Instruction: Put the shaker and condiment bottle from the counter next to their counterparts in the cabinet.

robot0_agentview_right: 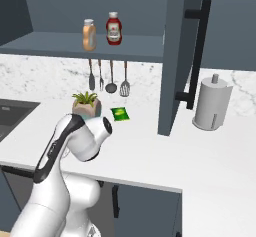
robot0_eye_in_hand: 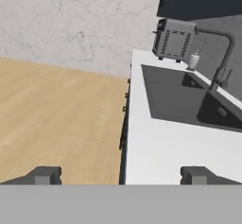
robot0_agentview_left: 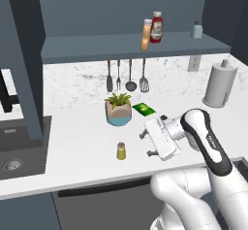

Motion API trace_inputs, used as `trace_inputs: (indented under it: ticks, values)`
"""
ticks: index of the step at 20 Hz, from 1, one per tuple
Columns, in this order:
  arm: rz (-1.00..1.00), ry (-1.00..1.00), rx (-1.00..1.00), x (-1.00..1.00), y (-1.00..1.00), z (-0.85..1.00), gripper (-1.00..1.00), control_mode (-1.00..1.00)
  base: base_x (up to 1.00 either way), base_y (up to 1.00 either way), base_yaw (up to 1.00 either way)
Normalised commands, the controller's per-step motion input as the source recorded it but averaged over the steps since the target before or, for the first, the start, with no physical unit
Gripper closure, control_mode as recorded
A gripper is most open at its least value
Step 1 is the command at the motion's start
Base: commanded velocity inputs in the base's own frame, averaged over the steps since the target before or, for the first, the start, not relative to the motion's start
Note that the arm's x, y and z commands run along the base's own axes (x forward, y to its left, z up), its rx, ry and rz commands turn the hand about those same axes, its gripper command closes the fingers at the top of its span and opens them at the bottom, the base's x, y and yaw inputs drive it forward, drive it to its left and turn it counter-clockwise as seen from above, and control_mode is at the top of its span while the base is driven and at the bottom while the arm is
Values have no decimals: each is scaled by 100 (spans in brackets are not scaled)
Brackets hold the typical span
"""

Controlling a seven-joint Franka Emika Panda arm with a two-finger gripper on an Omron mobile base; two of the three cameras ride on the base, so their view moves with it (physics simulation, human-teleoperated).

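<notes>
From the left base view we see the shaker (robot0_agentview_left: 121,151) alone on the counter (robot0_agentview_left: 72,151) by our wide-open, empty gripper (robot0_agentview_left: 147,144), the right shows the condiment bottle (robot0_agentview_right: 89,35) shelved beside the ketchup (robot0_agentview_right: 114,28), the hand view faces the sink (robot0_eye_in_hand: 189,100), probably mid-swing

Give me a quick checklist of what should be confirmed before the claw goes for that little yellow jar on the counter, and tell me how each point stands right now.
1. Claw open and holding nothing: ok, its fingers stand wide apart.
2. Shaker upright on the counter: ok.
3. Room around the shaker: ok, the potted plant and green packet sit apart from it.
4. Claw aimed at the shaker: not ok, the hand view looks past the counter edge toward the floor and sink.
5. Condiment bottle already on the cabinet shelf beside the ketchup bottle: ok.
6. Free shelf spot by the pale shaker: ok.
</notes>
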Motion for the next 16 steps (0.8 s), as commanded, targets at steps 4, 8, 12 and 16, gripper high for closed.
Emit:
trace_inputs:
  ticks: [4, 8, 12, 16]
  values:
    - [-1, 9, 1, 46, 13, -6, -100, -100, 0, 0, 0]
    - [0, 15, 2, 32, 30, -44, -100, -100, 0, 0, 0]
    - [0, 11, 0, 34, 18, -43, -100, -100, 0, 0, 0]
    - [0, 3, 0, 32, 1, -12, -100, -100, 0, 0, 0]
